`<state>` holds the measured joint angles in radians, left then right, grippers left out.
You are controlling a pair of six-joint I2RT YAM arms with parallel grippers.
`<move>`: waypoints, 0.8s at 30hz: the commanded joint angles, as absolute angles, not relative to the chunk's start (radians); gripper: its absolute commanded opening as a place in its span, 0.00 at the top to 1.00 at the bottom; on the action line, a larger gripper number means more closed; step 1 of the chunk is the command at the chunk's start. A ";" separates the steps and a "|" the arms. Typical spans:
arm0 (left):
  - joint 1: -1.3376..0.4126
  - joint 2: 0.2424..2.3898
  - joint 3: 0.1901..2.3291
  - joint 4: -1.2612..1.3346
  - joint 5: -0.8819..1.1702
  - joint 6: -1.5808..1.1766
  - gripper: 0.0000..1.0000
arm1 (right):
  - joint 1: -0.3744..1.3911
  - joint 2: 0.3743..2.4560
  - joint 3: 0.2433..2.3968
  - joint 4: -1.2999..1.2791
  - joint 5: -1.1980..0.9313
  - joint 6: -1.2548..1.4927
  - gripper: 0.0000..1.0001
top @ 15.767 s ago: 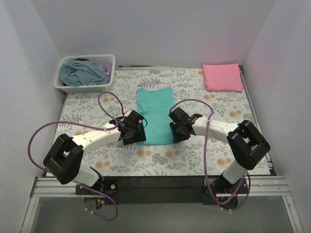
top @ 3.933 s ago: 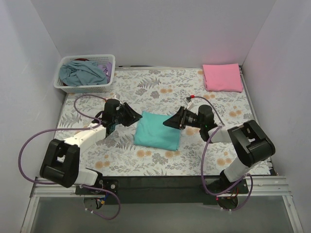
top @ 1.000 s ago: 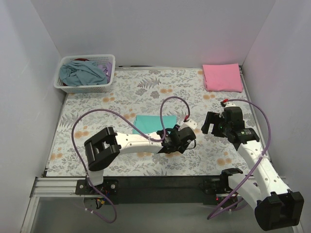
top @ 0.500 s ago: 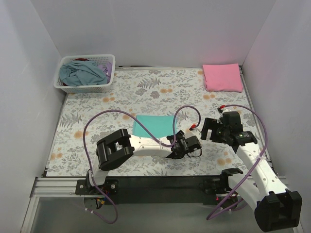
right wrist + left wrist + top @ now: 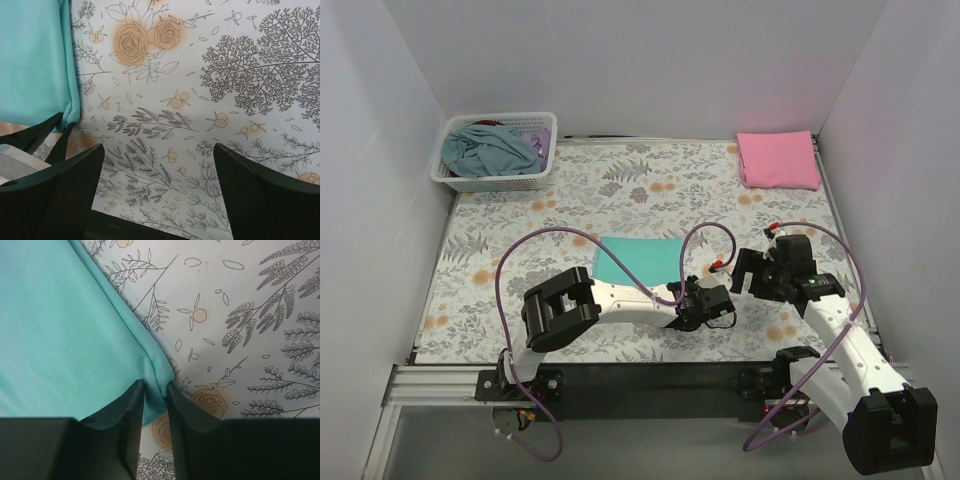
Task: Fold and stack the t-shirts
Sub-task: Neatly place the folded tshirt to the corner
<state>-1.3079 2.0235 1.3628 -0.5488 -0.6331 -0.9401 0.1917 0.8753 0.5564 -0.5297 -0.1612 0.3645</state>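
The teal-green t-shirt (image 5: 635,258) lies folded into a flat rectangle in the middle of the table. My left gripper (image 5: 688,293) reaches across to its near right corner. In the left wrist view the left gripper (image 5: 156,394) is shut on the corner fold of the teal t-shirt (image 5: 60,325). My right gripper (image 5: 742,275) hovers just right of that corner. In its own view the right gripper (image 5: 157,185) is open and holds nothing, with the teal t-shirt (image 5: 35,55) at the upper left. The pink t-shirt (image 5: 777,158) lies folded at the far right corner.
A white lattice basket (image 5: 465,180) with crumpled blue-grey and purple cloth stands at the far left corner. White walls close in the table on three sides. Purple cables loop above both arms. The floral tablecloth (image 5: 520,230) covers the table.
The left jaws have closed onto the teal t-shirt's corner. The left gripper shifted slightly right along the shirt's near edge, and the right gripper rose a little and moved right.
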 commanded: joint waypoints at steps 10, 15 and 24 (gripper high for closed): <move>-1.328 1.945 1.350 -0.540 -0.617 -0.974 1.00 | 0.153 0.920 0.393 -0.070 -0.481 0.665 0.02; -1.328 1.902 1.335 -0.523 -0.591 -1.012 1.00 | 0.153 1.026 0.276 0.268 -0.580 0.849 0.02; -1.327 1.870 1.325 -0.505 -0.600 -1.022 1.00 | 0.163 1.250 0.213 0.590 -0.583 0.991 0.02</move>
<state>-1.3182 1.9430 1.3323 -0.5320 -0.5957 -1.0176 0.1547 1.1942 0.2325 0.3851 -0.5564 0.9073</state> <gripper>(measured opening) 0.030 0.983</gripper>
